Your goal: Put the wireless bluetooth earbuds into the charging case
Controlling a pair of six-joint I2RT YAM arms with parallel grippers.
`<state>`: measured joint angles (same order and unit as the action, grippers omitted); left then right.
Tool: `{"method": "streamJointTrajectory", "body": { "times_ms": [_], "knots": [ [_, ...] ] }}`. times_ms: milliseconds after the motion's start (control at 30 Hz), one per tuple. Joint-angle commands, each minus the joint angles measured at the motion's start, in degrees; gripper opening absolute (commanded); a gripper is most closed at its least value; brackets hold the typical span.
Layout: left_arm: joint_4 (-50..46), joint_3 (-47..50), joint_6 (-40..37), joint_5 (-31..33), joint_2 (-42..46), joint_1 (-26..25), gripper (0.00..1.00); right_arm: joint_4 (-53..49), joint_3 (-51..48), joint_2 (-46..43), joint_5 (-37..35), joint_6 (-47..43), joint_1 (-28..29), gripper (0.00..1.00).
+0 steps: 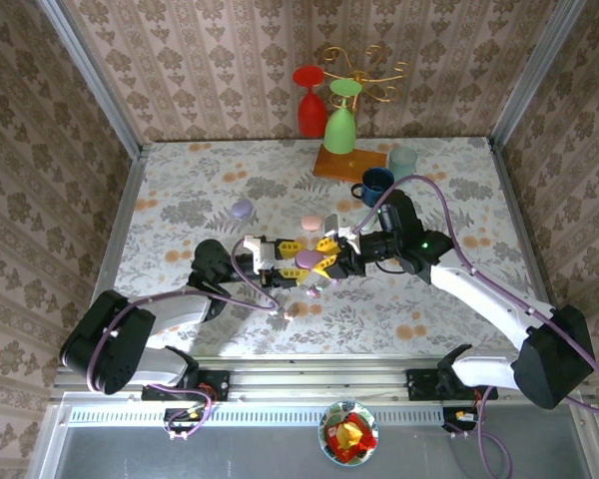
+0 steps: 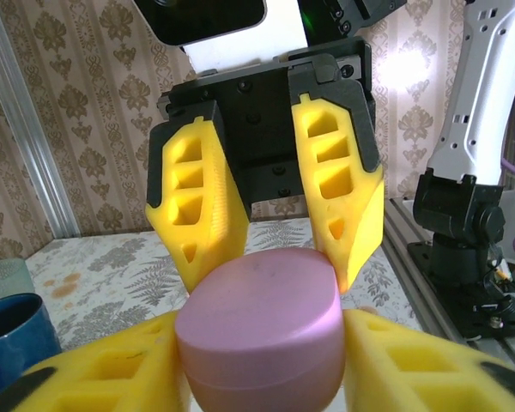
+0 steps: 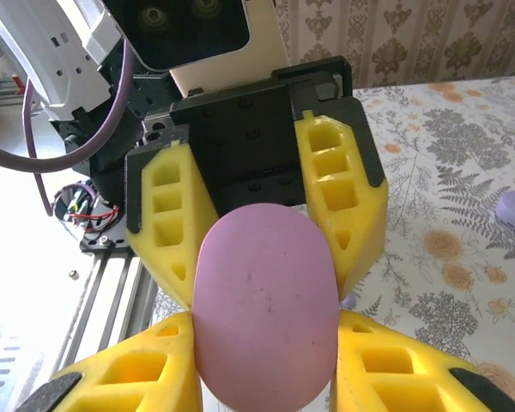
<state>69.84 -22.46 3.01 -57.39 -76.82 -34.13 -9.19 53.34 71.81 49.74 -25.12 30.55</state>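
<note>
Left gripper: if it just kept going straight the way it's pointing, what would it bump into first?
The left gripper would first meet the pink charging case sitting between its fingers. Right behind the case, the right gripper faces it head-on.

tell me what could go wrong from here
The rounded pink charging case is pinched between the jaws of the left gripper and the right gripper; uneven pulling could make it slip out. Loose earbuds lie on the table right beside the jaws and could get knocked away.
</note>
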Motion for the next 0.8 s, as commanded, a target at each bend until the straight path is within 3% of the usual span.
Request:
{"method": "streamJointTrajectory", "body": {
  "times_ms": [0,67,200,400,767],
  "knots": [
    [1.19,0.13,2.36,0.02,1.23,-0.39,0.58,4.77,-1.01,-1.84,-1.83,0.87,-0.05,0.31],
    [0.69,0.22,2.56,0.43,1.31,-0.35,0.65,5.54,-1.13,-1.85,-2.46,0.94,-0.03,0.31],
    [-1.53,0.06,3.75,1.76,1.24,-0.32,0.66,6.63,-1.50,-1.86,-2.82,1.04,-0.05,0.31],
    [-2.51,-1.05,5.98,2.18,0.79,-0.32,0.59,5.97,-0.97,-0.80,-1.78,0.91,0.02,0.30],
    [-2.35,-2.70,6.61,1.55,0.03,-0.32,0.59,3.74,-0.17,0.39,-0.69,-0.01,0.00,0.29]
  ]
}}
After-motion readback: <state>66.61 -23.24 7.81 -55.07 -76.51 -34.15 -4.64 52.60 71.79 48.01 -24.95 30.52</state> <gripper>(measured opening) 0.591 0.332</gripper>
